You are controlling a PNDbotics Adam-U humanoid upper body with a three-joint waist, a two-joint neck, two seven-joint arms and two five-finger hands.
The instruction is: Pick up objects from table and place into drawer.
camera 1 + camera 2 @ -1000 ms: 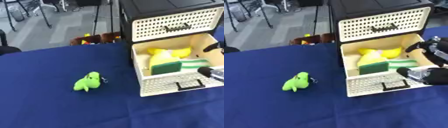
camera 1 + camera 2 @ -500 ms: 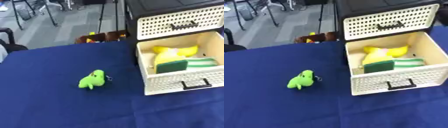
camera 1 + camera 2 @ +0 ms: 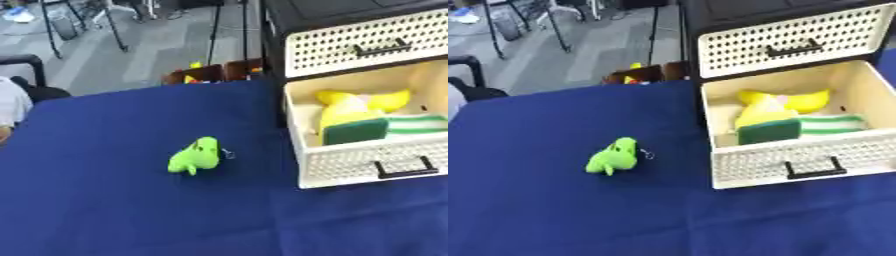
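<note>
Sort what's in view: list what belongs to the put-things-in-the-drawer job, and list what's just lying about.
Job:
green plush toy, on the blue table, not yet stowed
open lower drawer
yellow soft item, dark green sponge and striped cloth, in the drawer

Lying about:
closed upper drawer
boxes behind the table

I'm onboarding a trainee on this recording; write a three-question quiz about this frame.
1. True or false: the green plush toy lies inside the open drawer.
2. Which is in the drawer? A) a green sponge B) a red cup C) a blue ball
3. Fill in: the upper drawer is ____.

Key: 1 false, it lies on the blue tablecloth; 2 A; 3 closed.
</note>
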